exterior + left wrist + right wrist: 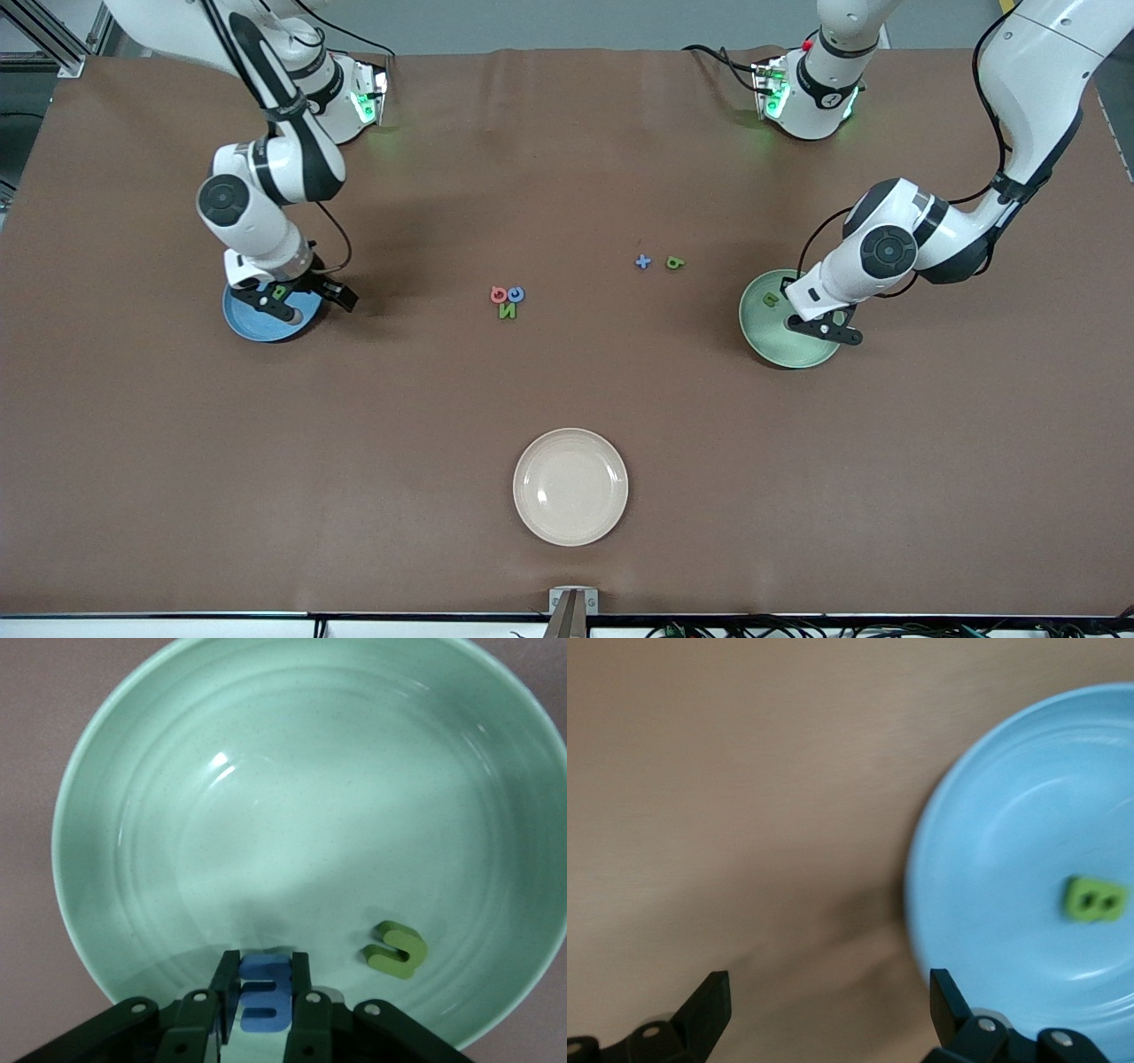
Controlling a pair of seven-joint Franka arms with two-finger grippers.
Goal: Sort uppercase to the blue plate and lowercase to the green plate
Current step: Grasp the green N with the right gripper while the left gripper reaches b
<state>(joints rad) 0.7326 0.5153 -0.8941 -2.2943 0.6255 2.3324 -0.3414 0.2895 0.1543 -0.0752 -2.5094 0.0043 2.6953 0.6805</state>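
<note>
You have three plates on the brown worktop (567,381): a blue plate (252,326) at the middle left of the front frame, a green plate (784,341) at the middle right, and a cream plate (570,486) low in the centre.

Count eight letters. One green B (1095,900) lies in the blue plate. Two belong to the green plate: a small green n (395,949) lying in it, and a blue E-shaped letter (266,992) pinched in the left end effector (266,997), whose fingers are closed on it just above the plate's inner wall.

Five lie loose mid-frame. A cluster of three sits touching: a red-pink ring letter (499,294), a blue ring letter (516,293) and a green N (508,310) just below them. Up and to the right of that cluster, well apart from it, a blue cross-shaped t (643,261) lies beside a green b-shaped letter (675,262).

The right end effector (824,1010) hangs over the blue plate's edge with its fingers spread wide and nothing between them.

The right arm's wrist covers the upper part of the blue plate in the front frame, and the left arm's wrist covers the green plate's upper right rim.
</note>
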